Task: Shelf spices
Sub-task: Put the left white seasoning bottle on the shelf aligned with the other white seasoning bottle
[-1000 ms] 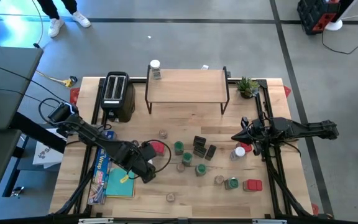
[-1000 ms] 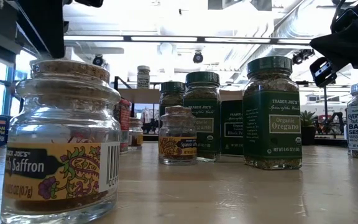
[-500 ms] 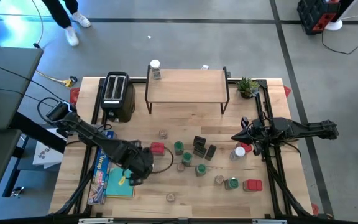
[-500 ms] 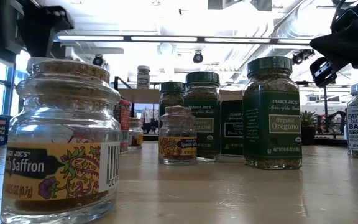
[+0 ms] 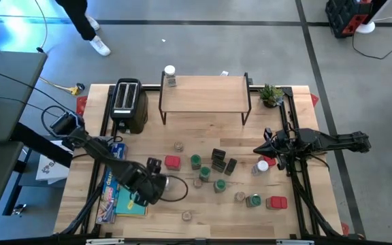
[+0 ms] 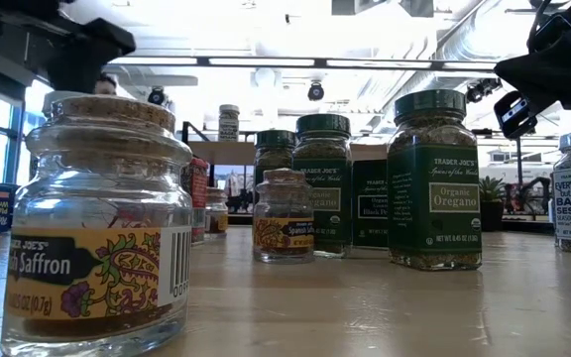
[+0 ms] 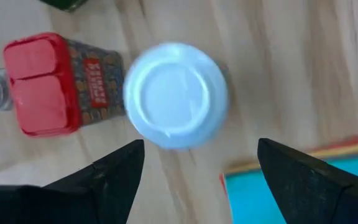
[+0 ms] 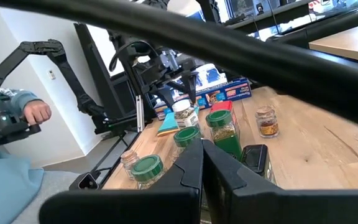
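The small white-lidded spice jar (image 7: 176, 95) sits directly under the left end effector (image 7: 197, 180), whose two dark fingers stand wide apart on either side of it, not touching it and holding nothing. It stands upright on the wooden tabletop (image 5: 203, 133), just beside a red-lidded rectangular spice tin (image 7: 42, 84) and near the teal cloth (image 7: 303, 193). A jar like this is probably light and rigid, with smooth, somewhat slippery sides; the safest hold looks to be across the round body just under the lid, clear of the tin.

In the overhead view the left arm reaches low over the front-left tabletop, its wrist tipped straight down. Farther in, green-lidded herb jars (image 5: 196, 162) and black boxes (image 5: 218, 158) are scattered mid-table. The right end effector (image 5: 258, 150) hangs over the right side with its fingers closed and empty, waiting. At the back stands the light wooden shelf on thin black legs (image 5: 205, 92), one white-lidded jar (image 5: 170, 75) at its corner.
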You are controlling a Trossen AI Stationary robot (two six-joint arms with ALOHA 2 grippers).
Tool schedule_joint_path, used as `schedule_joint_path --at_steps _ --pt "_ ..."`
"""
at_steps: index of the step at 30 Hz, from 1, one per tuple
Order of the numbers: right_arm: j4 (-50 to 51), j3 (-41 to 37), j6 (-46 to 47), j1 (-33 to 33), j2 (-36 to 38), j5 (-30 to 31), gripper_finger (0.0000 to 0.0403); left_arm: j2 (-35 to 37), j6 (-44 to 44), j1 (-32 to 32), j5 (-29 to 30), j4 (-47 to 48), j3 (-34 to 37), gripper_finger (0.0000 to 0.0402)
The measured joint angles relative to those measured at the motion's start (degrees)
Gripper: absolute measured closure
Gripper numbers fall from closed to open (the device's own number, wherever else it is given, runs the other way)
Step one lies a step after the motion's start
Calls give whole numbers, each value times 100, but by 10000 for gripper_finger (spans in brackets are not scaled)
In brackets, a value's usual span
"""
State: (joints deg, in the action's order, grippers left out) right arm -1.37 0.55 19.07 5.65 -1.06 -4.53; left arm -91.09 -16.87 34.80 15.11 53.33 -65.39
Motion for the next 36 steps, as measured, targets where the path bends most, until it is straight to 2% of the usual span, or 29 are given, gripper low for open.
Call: schedule_joint_path --at_steps 7,17,21,30,36 --pt "-2 1 0 0 0 -1 403 0 200 -272 -284 -676 0 92" --pt "-1 1 -1 0 0 0 403 0 414 -446 -303 -712 0 92" --pt "-2 1 0 0 0 1 403 0 889 -441 -363 -717 0 92" --pt "-2 1 0 0 0 -1 403 0 2598 -435 -452 -1110 -2 92" --pt "-1 1 0 0 0 0 403 0 2965 -539 -455 -1124 -2 92"
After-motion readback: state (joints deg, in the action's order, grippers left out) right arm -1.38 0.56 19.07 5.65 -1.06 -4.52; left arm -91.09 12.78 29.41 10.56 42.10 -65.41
